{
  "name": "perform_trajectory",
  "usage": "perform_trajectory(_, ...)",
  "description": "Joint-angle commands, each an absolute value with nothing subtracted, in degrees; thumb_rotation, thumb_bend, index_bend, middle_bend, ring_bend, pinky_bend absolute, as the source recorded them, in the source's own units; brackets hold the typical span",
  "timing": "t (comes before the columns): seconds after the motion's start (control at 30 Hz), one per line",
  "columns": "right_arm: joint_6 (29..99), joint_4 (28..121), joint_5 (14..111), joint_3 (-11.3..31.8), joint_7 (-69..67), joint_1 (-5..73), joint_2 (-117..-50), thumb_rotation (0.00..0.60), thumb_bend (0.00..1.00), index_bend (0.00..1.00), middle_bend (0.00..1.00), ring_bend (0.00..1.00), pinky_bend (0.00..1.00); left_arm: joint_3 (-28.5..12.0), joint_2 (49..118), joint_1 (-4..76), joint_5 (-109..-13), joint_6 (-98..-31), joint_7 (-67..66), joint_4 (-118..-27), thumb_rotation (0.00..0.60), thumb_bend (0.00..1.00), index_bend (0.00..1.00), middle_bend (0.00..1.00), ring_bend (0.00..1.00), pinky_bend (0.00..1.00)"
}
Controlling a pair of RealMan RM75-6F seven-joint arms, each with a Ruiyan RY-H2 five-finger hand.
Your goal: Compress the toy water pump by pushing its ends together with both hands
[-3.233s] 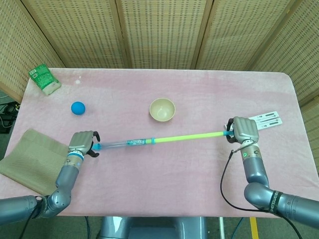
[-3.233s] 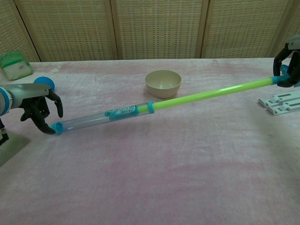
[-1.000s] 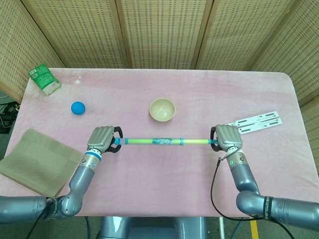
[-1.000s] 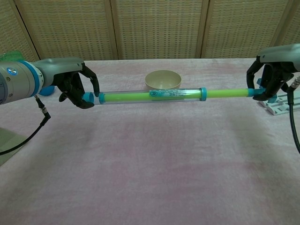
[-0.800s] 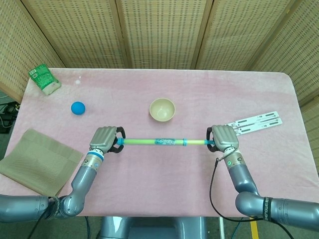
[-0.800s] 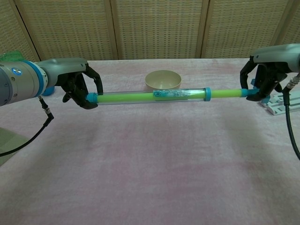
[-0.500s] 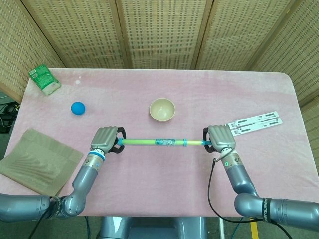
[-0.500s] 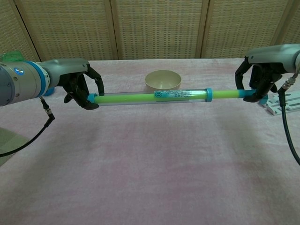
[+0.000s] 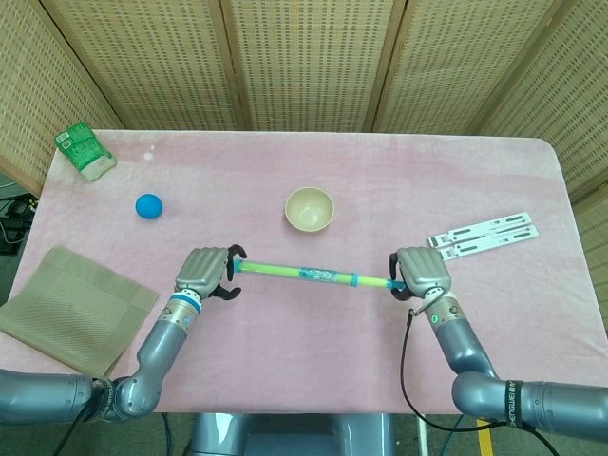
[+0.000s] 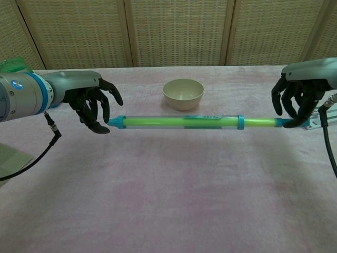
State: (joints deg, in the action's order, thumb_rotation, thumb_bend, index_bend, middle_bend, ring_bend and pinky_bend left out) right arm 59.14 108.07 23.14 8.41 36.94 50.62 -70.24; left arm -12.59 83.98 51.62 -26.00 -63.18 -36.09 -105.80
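Note:
The toy water pump (image 9: pixel 304 274) (image 10: pixel 179 122), a clear tube with blue caps and a green rod almost fully inside it, lies nearly level just in front of the bowl. My left hand (image 9: pixel 202 271) (image 10: pixel 93 108) is at the tube's left cap with its fingers spread; one fingertip is right beside the cap and nothing is gripped. My right hand (image 9: pixel 419 272) (image 10: pixel 295 101) pinches the rod's blue right end between its fingertips. Whether the pump rests on the pink cloth or hangs just above it I cannot tell.
A cream bowl (image 9: pixel 310 209) (image 10: pixel 182 94) stands just behind the pump. A blue ball (image 9: pixel 148 205) and a green pack (image 9: pixel 85 151) lie at the far left, and a folded tan cloth (image 9: pixel 71 304) at the near left. White strips (image 9: pixel 483 236) lie behind my right hand.
The green rod has slid further into the tube and the pump has shortened. The pump has dropped lower. My left hand's fingers have spread off the left cap.

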Motion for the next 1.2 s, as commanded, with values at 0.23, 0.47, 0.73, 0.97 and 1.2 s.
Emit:
perform_trajectory(0.23,59.26,112.27,11.93,4.98,42.68,53.78,-65.29,0.6,0.21,0.16,0.05,0.08,0.2,-9.75,77.92,50.97,-24.16,-60.48,-35.93,-111.3,0.6,0.1,0.0,0.0,0.0,0.16)
perform_trajectory(0.47,64.31,115.12,20.01,2.99,37.83,48.83,-62.49,0.6,0.21,0.14,0.0,0.02,0.13,-6.74,72.5,44.57,-35.37,-64.44,-29.38,-116.4,0.6,0.1,0.0,0.0,0.0,0.1)
perform_trajectory(0.73,73.51,115.8,45.97,-2.76,22.84,34.43,-60.9,0.6,0.21,0.13,0.0,0.0,0.04,2.73,67.85,30.58,-60.82,-75.97,-18.44,-115.05,0.6,0.1,0.0,0.0,0.0,0.04)
perform_trajectory(0.97,80.78,109.1,66.24,-8.08,11.29,23.95,-61.93,0.6,0.18,0.1,0.0,0.0,0.0,9.69,68.22,19.96,-76.08,-87.29,-14.88,-106.49,0.6,0.1,0.0,0.0,0.0,0.0)
perform_trajectory(1.2,86.48,102.04,76.58,-9.73,5.62,17.2,-64.24,0.6,0.14,0.03,0.0,0.0,0.0,12.59,69.15,12.16,-80.55,-92.95,-13.36,-99.73,0.6,0.01,0.0,0.0,0.0,0.0)
